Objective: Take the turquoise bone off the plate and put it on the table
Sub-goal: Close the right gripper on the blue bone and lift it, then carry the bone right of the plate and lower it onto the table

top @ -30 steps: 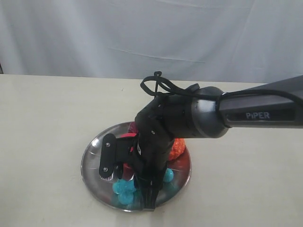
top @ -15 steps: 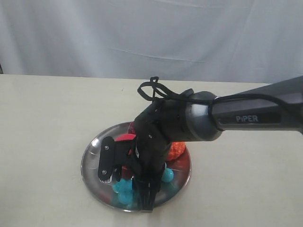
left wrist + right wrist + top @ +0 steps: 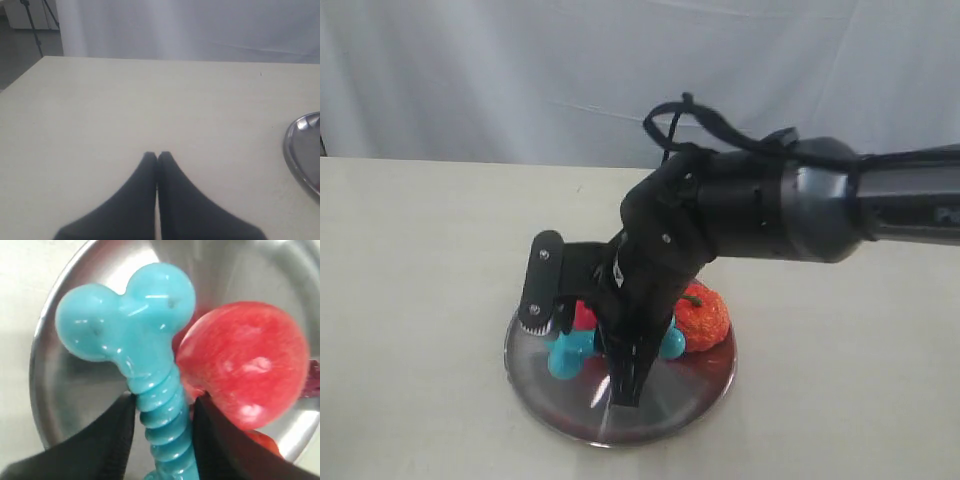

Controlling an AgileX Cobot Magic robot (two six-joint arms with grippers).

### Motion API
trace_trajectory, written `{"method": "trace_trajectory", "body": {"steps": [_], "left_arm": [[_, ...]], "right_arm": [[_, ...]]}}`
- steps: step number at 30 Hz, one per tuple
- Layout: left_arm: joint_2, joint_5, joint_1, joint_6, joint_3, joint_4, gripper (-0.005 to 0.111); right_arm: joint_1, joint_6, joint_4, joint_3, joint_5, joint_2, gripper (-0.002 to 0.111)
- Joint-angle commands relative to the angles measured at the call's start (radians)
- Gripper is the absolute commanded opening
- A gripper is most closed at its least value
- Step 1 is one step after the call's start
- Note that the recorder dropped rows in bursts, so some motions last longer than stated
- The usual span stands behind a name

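Observation:
The turquoise bone is held by its ribbed shaft in my right gripper, which is shut on it. It seems slightly raised over the silver plate, its knobbed end sticking out past the fingertips. One knob shows on each side of the black fingers in the exterior view. My left gripper is shut and empty over the cream table, with the plate's rim off to one side.
A red apple lies on the plate right beside the bone, touching one finger. An orange-red fruit sits at the plate's far right. A white curtain hangs behind the table.
The right gripper has risen and tilted, carrying the bone up from the plate's front part. The plate has shifted slightly. More of the orange-red fruit now shows.

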Motion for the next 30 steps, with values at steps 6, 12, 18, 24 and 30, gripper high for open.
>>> {"method": "trace_trajectory", "body": {"steps": [6,12,18,24,30], "left_arm": [[-0.001,-0.005,-0.008,-0.004,0.003,-0.001,0.0],[-0.001,-0.005,-0.008,-0.004,0.003,-0.001,0.0],[-0.001,-0.005,-0.008,-0.004,0.003,-0.001,0.0],[-0.001,-0.005,-0.008,-0.004,0.003,-0.001,0.0],[-0.001,-0.005,-0.008,-0.004,0.003,-0.001,0.0]], "right_arm": [[-0.001,0.115,0.001,-0.002,0.0,-0.24,0.0],[-0.001,0.326,-0.12,-0.002,-0.011,-0.389,0.0],[-0.087,0.574,-0.221,-0.004,0.003,-0.501,0.0],[-0.31,0.731,-0.215,-0.035,0.114,-0.516,0.0],[-0.495,0.731,-0.06,-0.035,0.12,-0.461,0.0]]}}
